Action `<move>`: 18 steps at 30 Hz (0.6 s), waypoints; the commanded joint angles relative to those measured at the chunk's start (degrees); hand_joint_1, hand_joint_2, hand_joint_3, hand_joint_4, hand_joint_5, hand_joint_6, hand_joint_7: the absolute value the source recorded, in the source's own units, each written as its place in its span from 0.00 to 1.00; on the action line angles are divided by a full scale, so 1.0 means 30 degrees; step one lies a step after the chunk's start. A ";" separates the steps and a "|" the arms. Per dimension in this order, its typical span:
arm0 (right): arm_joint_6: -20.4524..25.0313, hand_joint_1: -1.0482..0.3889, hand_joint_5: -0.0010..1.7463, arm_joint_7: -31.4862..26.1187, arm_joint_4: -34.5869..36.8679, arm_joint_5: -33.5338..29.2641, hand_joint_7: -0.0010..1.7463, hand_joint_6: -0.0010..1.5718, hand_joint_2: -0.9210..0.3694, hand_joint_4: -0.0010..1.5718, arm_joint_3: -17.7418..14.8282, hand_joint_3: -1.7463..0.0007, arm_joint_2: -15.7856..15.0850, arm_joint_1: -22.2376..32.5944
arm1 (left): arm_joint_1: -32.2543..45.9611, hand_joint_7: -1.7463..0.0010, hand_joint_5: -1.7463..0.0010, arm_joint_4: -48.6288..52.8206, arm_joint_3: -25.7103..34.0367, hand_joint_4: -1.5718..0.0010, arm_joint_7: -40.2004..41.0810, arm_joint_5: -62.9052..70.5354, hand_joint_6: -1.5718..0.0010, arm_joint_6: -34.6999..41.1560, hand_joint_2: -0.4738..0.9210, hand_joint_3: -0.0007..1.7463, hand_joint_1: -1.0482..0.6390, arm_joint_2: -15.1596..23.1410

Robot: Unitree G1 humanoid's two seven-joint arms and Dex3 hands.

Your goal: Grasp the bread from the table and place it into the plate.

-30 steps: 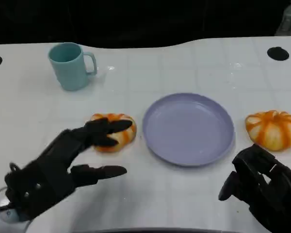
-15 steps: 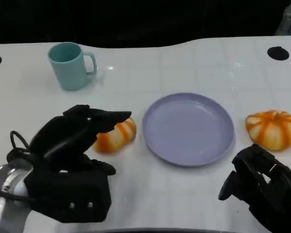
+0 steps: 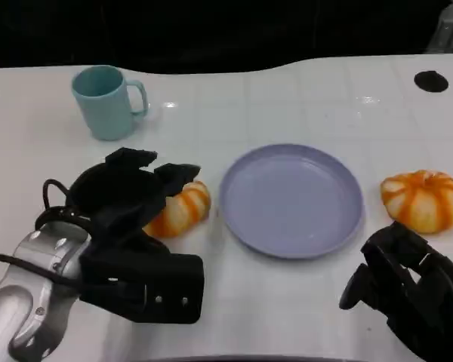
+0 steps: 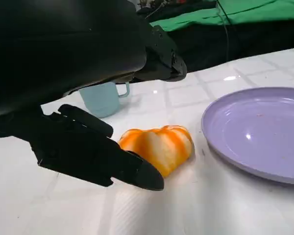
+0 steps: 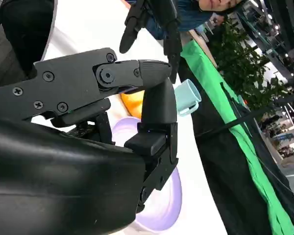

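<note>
Currently I see the left hand (image 3: 132, 197) spread over the orange-and-white striped bread roll (image 3: 178, 211), just left of the round lavender plate (image 3: 291, 200); fingers (image 4: 137, 169) flank it, not closed, roll on the white table (image 3: 302, 90). Second striped bun (image 3: 423, 200) right of plate. Teal mug (image 3: 104, 102) far-left of plate. Right hand (image 3: 408, 290) curled, holding nothing, near side of plate

Silver, rounded left forearm (image 3: 26, 298) with a black cable looped at the wrist; blocky matte-black left hand (image 3: 128, 226) studded with small screws. Black, jointed right hand (image 3: 411, 290), screw-fastened plates.
</note>
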 commanded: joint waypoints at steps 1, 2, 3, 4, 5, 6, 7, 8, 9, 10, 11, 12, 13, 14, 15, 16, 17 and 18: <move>-0.0006 0.36 1.00 -0.0109 -0.0037 0.0093 0.93 0.33 0.00 0.42 -0.0176 0.85 -0.0040 0.0112 | -0.2241 1.00 0.86 0.3754 -0.0994 1.00 0.0323 0.0536 0.85 0.0935 0.90 0.00 0.35 -0.0883; 0.0028 0.36 1.00 -0.0158 -0.0075 0.0105 0.93 0.33 0.00 0.43 -0.0174 0.86 -0.0023 0.0141 | -0.3044 1.00 0.86 0.5209 -0.1370 1.00 0.0374 0.0657 0.85 0.1191 0.90 0.00 0.35 -0.1291; 0.0012 0.36 1.00 -0.0144 -0.0085 0.0094 0.93 0.33 0.00 0.43 -0.0161 0.86 -0.0030 0.0160 | -0.3647 1.00 0.86 0.6321 -0.1634 1.00 0.0469 0.0690 0.86 0.1327 0.90 0.00 0.35 -0.1594; -0.0017 0.36 1.00 -0.0116 -0.0084 0.0073 0.93 0.33 0.00 0.43 -0.0150 0.86 -0.0039 0.0166 | -0.3939 1.00 0.86 0.6852 -0.1778 1.00 0.0589 0.0627 0.86 0.1348 0.90 0.00 0.35 -0.1701; -0.0032 0.36 1.00 -0.0097 -0.0084 0.0059 0.93 0.34 0.00 0.43 -0.0144 0.86 -0.0043 0.0170 | -0.4157 1.00 0.86 0.7243 -0.1896 1.00 0.0714 0.0554 0.86 0.1355 0.91 0.00 0.35 -0.1760; -0.0037 0.36 1.00 -0.0086 -0.0083 0.0054 0.93 0.34 0.00 0.43 -0.0144 0.86 -0.0044 0.0172 | -0.4297 1.00 0.86 0.7491 -0.1988 1.00 0.0827 0.0480 0.86 0.1354 0.91 0.00 0.35 -0.1777; -0.0001 0.36 1.00 -0.0067 -0.0079 0.0087 0.93 0.34 0.00 0.43 -0.0160 0.86 -0.0057 0.0170 | -0.4886 1.00 0.86 0.8750 -0.2233 1.00 0.1092 0.0472 0.86 0.1392 0.91 0.00 0.35 -0.2087; 0.0026 0.35 1.00 -0.0053 -0.0076 0.0111 0.93 0.34 0.01 0.43 -0.0173 0.86 -0.0067 0.0169 | -0.5350 1.00 0.86 0.9741 -0.2435 0.99 0.1325 0.0443 0.85 0.1404 0.90 0.00 0.34 -0.2319; 0.0036 0.35 1.00 -0.0027 -0.0078 0.0132 0.93 0.34 0.01 0.43 -0.0184 0.86 -0.0081 0.0191 | -0.5834 1.00 0.86 1.0776 -0.2648 0.99 0.1512 0.0432 0.85 0.1453 0.90 0.00 0.34 -0.2580; 0.0038 0.35 1.00 -0.0003 -0.0088 0.0151 0.93 0.34 0.01 0.43 -0.0192 0.86 -0.0091 0.0220 | -0.6203 1.00 0.86 1.1570 -0.2824 0.99 0.1705 0.0402 0.86 0.1461 0.90 0.00 0.34 -0.2765; 0.0034 0.35 1.00 0.0010 -0.0098 0.0159 0.93 0.34 0.01 0.43 -0.0196 0.86 -0.0095 0.0241 | -0.6423 1.00 0.86 1.2029 -0.2944 0.99 0.1861 0.0340 0.86 0.1435 0.90 0.00 0.34 -0.2847; 0.0032 0.35 1.00 0.0017 -0.0103 0.0165 0.93 0.35 0.01 0.43 -0.0198 0.86 -0.0098 0.0253 | -0.6593 1.00 0.86 1.2380 -0.3041 0.99 0.2004 0.0274 0.86 0.1399 0.90 0.00 0.34 -0.2901; 0.0033 0.35 1.00 0.0019 -0.0106 0.0166 0.93 0.35 0.01 0.43 -0.0200 0.87 -0.0097 0.0256 | -0.6702 1.00 0.87 1.2602 -0.3110 0.99 0.2123 0.0207 0.86 0.1356 0.90 0.00 0.33 -0.2921; 0.0034 0.35 1.00 0.0020 -0.0106 0.0166 0.93 0.35 0.01 0.43 -0.0200 0.87 -0.0097 0.0256 | -0.6780 1.00 0.87 1.2759 -0.3160 0.99 0.2211 0.0152 0.86 0.1321 0.90 0.00 0.33 -0.2933; 0.0046 0.35 1.00 -0.0007 -0.0140 0.0166 0.93 0.35 0.01 0.43 -0.0201 0.87 -0.0088 0.0298 | -0.7370 1.00 0.87 1.4017 -0.3302 0.99 0.2538 0.0127 0.86 0.1173 0.90 0.00 0.33 -0.3234; 0.0056 0.35 1.00 -0.0026 -0.0165 0.0165 0.92 0.35 0.00 0.43 -0.0203 0.87 -0.0080 0.0330 | -0.7841 1.00 0.88 1.5026 -0.3425 0.99 0.2819 0.0088 0.87 0.1040 0.90 0.00 0.32 -0.3468; 0.0067 0.35 1.00 -0.0034 -0.0194 0.0168 0.91 0.36 0.00 0.43 -0.0205 0.88 -0.0084 0.0360 | -0.8281 1.00 0.88 1.5942 -0.3575 1.00 0.3100 0.0053 0.87 0.0909 0.90 0.00 0.32 -0.3675; 0.0074 0.34 1.00 -0.0038 -0.0234 0.0147 0.91 0.36 0.00 0.43 -0.0194 0.88 -0.0109 0.0387 | -0.8690 1.00 0.88 1.6788 -0.3717 1.00 0.3356 -0.0008 0.87 0.0756 0.90 0.00 0.31 -0.3865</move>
